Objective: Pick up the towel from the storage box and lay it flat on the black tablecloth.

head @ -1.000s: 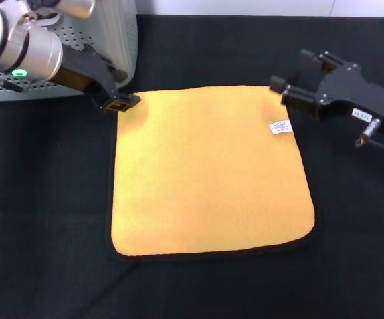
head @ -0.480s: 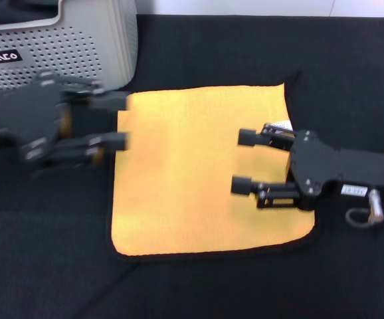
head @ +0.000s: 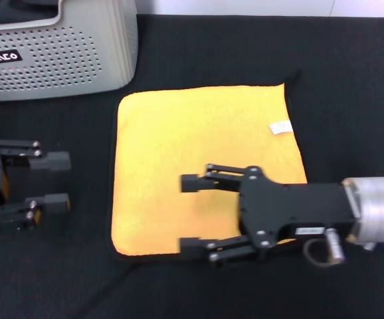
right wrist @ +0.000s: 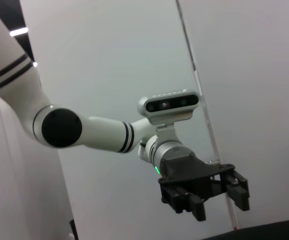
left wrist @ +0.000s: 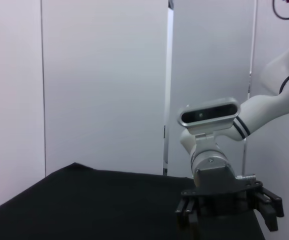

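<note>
On the black tablecloth [head: 351,86]: I see the towel [head: 179,146] flat, yellow face up, beside the storage box [head: 66,53].
Wrist views: only each opposite arm, no towel.
Right gripper [head: 191,214]: level above towel, fingers apart.
Left gripper [head: 58,181]: beside towel, fingers apart.

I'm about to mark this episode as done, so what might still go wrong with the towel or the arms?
The open right gripper hangs over the towel; if it is low, a sideways pull-out might snag and rumple the flat cloth. The towel's far right corner looks slightly lifted off the black tablecloth. The open left gripper seems clear of the storage box.
</note>
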{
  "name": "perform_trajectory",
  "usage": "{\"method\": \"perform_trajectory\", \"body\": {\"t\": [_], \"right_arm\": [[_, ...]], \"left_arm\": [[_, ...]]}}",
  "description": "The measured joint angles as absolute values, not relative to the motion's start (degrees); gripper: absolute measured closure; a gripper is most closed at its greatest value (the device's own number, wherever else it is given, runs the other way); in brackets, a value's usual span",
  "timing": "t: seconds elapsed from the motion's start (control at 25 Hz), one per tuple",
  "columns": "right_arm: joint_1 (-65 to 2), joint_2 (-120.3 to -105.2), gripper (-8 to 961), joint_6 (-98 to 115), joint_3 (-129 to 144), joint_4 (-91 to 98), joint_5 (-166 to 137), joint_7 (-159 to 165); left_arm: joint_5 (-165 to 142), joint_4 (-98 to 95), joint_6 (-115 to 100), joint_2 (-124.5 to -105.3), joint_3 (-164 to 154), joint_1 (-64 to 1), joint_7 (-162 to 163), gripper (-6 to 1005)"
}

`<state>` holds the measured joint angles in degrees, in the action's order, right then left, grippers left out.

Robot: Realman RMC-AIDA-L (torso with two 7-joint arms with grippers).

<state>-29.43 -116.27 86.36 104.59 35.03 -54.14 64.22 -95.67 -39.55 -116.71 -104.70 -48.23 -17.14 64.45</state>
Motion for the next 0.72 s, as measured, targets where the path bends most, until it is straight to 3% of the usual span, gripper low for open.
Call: {"method": "perform_trajectory", "body": {"t": [0.72], "right_arm": [[-29.09,-116.27,96,83.06,108.26,38.01,-51.6,63.96]], "left_arm": [[-95.21,-39.34,-116.81,-104.34,-47.82,-16.23,66.11,498]]}}
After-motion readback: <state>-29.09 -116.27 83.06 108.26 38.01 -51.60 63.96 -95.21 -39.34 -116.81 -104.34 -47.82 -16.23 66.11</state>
